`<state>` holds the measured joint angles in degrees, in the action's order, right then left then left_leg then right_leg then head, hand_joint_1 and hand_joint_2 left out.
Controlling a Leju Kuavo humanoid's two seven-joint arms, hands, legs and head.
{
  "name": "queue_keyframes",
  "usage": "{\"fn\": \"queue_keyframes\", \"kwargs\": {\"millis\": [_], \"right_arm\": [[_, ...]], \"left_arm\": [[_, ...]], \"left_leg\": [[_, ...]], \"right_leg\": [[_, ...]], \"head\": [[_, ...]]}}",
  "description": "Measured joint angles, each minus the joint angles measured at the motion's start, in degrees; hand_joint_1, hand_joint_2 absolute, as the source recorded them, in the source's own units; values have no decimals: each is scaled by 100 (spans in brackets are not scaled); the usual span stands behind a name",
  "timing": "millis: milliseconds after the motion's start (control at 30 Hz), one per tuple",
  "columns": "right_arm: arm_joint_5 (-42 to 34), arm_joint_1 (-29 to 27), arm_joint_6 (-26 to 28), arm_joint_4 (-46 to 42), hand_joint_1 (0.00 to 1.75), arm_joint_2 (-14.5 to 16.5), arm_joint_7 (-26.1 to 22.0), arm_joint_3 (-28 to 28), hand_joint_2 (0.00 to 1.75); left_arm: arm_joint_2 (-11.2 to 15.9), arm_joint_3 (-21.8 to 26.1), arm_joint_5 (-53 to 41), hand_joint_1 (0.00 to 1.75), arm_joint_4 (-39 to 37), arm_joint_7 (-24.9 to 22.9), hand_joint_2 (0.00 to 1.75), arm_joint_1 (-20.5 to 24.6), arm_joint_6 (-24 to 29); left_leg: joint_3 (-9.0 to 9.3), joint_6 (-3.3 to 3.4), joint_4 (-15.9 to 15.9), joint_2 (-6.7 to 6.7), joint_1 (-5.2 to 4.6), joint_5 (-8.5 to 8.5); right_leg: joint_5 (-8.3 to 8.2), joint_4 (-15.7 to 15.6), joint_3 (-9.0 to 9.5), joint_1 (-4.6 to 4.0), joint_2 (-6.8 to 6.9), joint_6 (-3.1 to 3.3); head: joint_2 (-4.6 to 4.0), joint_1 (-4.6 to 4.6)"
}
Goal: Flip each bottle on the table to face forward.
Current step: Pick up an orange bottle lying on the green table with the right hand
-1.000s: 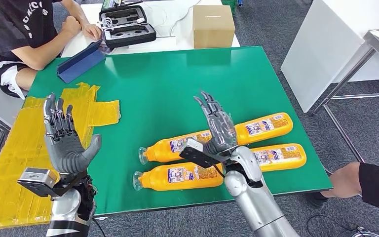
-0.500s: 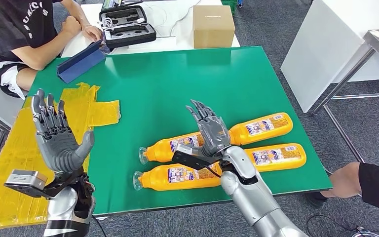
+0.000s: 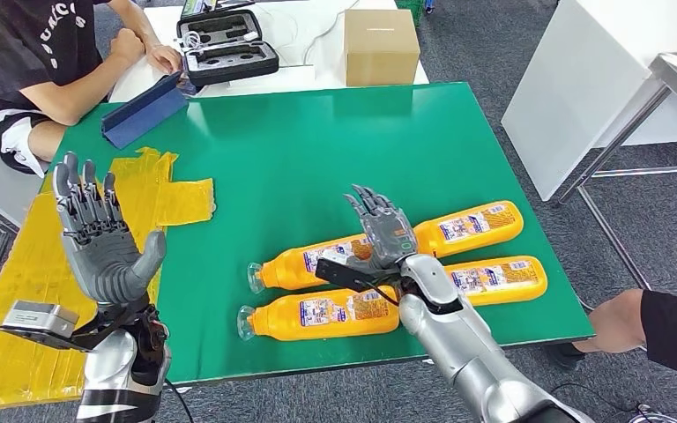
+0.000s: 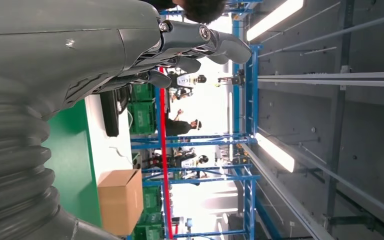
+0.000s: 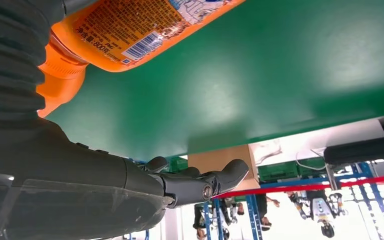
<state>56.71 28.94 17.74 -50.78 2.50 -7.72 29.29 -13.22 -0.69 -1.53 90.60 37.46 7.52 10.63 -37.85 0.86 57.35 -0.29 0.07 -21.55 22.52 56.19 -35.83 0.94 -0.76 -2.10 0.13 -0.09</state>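
Lowered since before, the right hand (image 3: 379, 231) hovers with fingers spread, gripping nothing, hiding where the two far bottles meet. Four bottles lie at the worktop's (image 3: 317, 150) five o'clock. Left hand (image 3: 97, 238) raised, empty, fingers apart.

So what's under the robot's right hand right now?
The right hand hangs open over the two far bottles lying on the green table; their facing ends are covered, so contact can't be judged.
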Motion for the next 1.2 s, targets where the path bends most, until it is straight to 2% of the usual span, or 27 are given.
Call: {"fn": "queue_keyframes", "kwargs": {"millis": [533, 1200], "right_arm": [[-41, 657, -561, 1047, 0, 83, -434, 108, 175], [-727, 683, -1159, 1612, 0, 198, -1191, 155, 175]], "left_arm": [[-8, 5, 117, 0, -2, -1, 175, 105, -97], [-46, 3, 189, 0, -123, 0, 175, 204, -119]], "left_leg": [[37, -1, -1, 7, 0, -1], [27, -1, 0, 3, 0, 3]], "right_leg": [[-1, -2, 30, 0, -1, 1], [-2, -1, 25, 0, 0, 0]], "head": [[0, -1], [0, -1]]}}
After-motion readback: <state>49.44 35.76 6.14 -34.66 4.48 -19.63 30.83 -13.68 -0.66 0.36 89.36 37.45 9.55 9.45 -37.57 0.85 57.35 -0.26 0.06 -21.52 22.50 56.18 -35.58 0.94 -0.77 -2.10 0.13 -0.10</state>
